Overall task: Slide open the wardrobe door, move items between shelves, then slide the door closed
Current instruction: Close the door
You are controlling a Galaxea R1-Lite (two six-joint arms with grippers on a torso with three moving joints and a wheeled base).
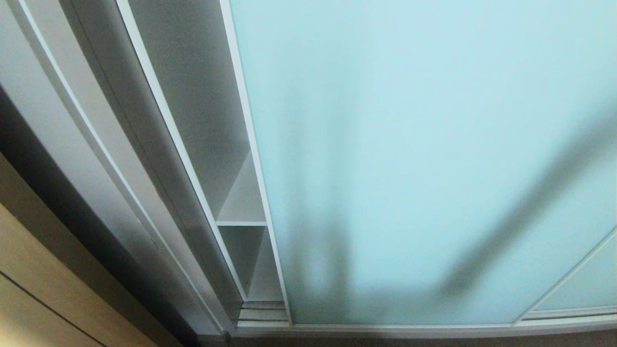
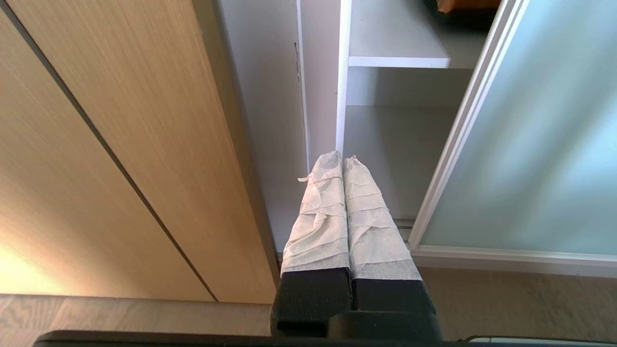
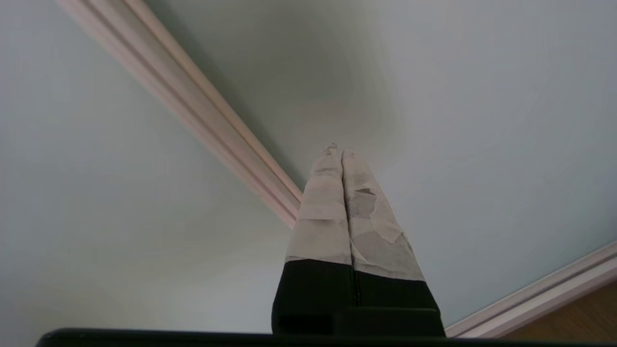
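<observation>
The sliding wardrobe door [image 1: 409, 168], frosted pale aqua glass in a thin white frame, covers most of the wardrobe front. A narrow gap at its left edge shows white shelves [image 1: 241, 223]. My left gripper [image 2: 342, 158] is shut and empty, its taped fingers pointing low at that gap, apart from the door [image 2: 544, 144] and the shelf [image 2: 400, 61]. On that shelf only a rust-brown sliver of an item [image 2: 462, 5] shows. My right gripper [image 3: 337, 150] is shut and empty, close before the glass [image 3: 482, 120], beside a frame strip [image 3: 217, 120]. Neither arm shows in the head view.
A light wood-grain panel [image 2: 120, 144] stands left of the wardrobe, with a dark gap [image 1: 72, 217] beside the white side wall. The door's floor track [image 1: 262, 313] runs along the bottom. Wooden floor [image 2: 506, 303] lies in front.
</observation>
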